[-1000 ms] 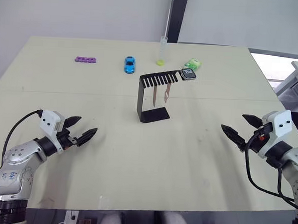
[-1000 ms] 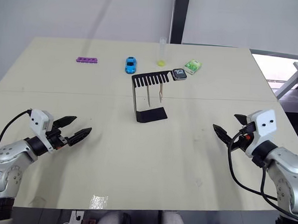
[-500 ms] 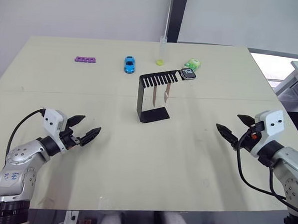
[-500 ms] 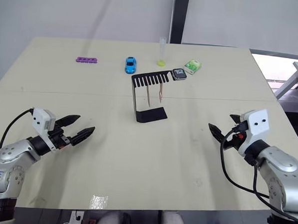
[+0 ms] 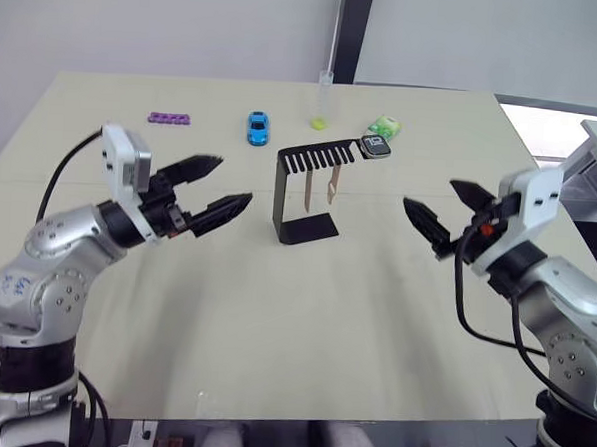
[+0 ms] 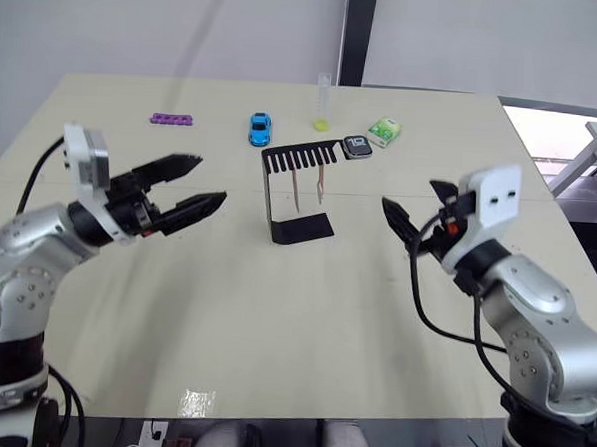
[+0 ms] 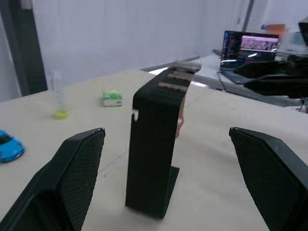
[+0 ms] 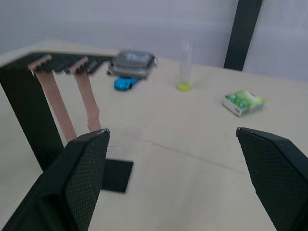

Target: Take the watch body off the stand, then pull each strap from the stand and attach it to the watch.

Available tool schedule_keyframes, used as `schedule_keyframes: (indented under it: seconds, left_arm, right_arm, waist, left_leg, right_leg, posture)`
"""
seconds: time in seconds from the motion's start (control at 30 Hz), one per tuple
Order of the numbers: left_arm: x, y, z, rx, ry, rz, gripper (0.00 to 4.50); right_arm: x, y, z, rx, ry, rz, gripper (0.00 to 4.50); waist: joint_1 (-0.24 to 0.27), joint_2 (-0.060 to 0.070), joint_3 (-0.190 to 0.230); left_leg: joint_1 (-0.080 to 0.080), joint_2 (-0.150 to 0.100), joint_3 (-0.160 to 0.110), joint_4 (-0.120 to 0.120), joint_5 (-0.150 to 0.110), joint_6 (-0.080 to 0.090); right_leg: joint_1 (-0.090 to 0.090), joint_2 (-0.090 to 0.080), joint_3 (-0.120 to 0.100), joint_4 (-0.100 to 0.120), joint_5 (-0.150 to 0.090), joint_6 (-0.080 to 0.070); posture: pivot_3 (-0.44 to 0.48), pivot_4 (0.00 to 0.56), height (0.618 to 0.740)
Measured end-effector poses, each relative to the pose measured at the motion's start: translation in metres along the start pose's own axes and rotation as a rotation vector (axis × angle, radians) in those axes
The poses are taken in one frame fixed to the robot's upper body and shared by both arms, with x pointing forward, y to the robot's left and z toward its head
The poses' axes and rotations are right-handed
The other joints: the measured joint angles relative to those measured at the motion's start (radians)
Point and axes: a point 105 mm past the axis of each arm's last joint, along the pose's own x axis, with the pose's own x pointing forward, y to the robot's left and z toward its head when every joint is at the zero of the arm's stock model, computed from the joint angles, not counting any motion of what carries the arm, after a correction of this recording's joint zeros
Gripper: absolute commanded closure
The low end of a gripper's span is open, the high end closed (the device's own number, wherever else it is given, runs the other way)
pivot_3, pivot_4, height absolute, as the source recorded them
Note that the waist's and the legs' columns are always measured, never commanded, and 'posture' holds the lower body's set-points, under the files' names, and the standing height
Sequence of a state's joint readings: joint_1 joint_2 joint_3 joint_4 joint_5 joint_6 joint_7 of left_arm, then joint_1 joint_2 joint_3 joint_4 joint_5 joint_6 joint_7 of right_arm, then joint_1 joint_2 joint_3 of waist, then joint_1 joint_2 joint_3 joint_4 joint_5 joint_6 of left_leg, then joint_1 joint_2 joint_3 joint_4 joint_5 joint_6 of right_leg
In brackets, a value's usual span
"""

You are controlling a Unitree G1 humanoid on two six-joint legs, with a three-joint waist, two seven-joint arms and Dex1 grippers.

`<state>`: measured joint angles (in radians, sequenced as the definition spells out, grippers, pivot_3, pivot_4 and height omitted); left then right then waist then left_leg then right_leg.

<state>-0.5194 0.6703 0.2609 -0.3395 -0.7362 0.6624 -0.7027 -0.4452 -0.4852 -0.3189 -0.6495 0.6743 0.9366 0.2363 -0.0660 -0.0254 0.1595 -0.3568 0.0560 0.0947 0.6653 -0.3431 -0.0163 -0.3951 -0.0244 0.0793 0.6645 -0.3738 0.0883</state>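
The pale table [image 5: 274, 312] takes up most of the head views, running from the lower edge up to the grey wall. At the left of the frame the left hand [image 5: 218, 189] is raised above the table with its two black fingers spread wide, tips aimed toward the centre and holding nothing. At the right of the frame the right hand [image 5: 441, 209] is likewise lifted, fingers spread apart and empty, pointing inward at the middle.

Between the two hands, a little above the centre of the frame, the stand [image 5: 302, 199] sits upright on the table, its flat base on the surface and its slotted arm reaching to the right. The two straps [image 5: 320, 191] hang side by side from the slots, pale pink and vertical, their lower ends clear of the base. The watch body [image 5: 378, 148] rests at the right end of the arm, dark screen up.

Along the upper part of the frame, near the far table edge, lie a purple strip [image 5: 170, 119], a blue toy car [image 5: 257, 127], a clear tube [image 5: 323, 102] with a yellow-green base, and a green-and-white box [image 5: 386, 127] just behind the watch body.
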Motion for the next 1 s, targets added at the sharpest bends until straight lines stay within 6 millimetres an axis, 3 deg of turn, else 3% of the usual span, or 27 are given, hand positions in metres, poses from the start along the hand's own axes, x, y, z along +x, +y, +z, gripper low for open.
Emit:
schedule_keyframes:
  seconds: [0.1,0.23,0.33,0.53,1.0]
  left_arm:
    - [0.011,-0.007,0.013,0.075,-0.005,-0.078,0.0]
    - [0.018,-0.001,0.004,0.059,0.023,-0.106,0.0]
    - [0.026,-0.002,0.004,0.088,0.023,-0.141,0.0]
    - [0.034,0.001,0.001,0.13,0.01,-0.148,0.0]
    - [0.034,0.006,0.002,0.159,0.009,-0.126,0.0]
  right_arm:
    - [0.013,0.015,0.02,0.034,-0.047,0.011,0.04]
    - [0.025,0.021,0.022,0.057,-0.005,-0.01,0.04]
    - [0.034,0.027,0.034,0.071,-0.018,-0.02,0.04]
    - [0.047,0.027,0.021,0.118,0.091,-0.077,0.04]
    - [0.072,0.046,0.019,0.113,0.14,-0.059,0.04]
  waist:
    - [-0.009,0.0,0.0]
    - [-0.018,0.0,0.0]
    - [-0.021,0.0,0.0]
    - [-0.029,0.001,0.0]
    - [-0.047,0.001,0.0]
  left_leg:
    - [0.0,0.0,-0.001,-0.001,0.0,0.0]
    - [-0.004,0.0,-0.001,0.001,0.0,0.0]
    - [-0.013,0.0,-0.001,0.005,0.0,0.0]
    - [-0.016,0.0,-0.002,0.007,0.0,0.0]
    - [-0.016,0.0,-0.003,0.007,0.0,0.0]
  right_leg:
    - [0.0,0.0,-0.002,0.001,0.0,0.0]
    - [-0.003,-0.001,-0.005,0.0,0.0,0.0]
    - [-0.016,-0.002,-0.008,0.012,0.0,0.0]
    - [-0.02,-0.004,-0.015,0.016,0.0,-0.001]
    - [-0.02,-0.005,-0.019,0.018,-0.001,-0.002]
  posture:
    - [0.0,0.15,0.74]
    - [0.0,0.15,0.74]
    - [0.0,0.15,0.74]
    - [0.0,0.15,0.74]
    - [0.0,0.15,0.74]
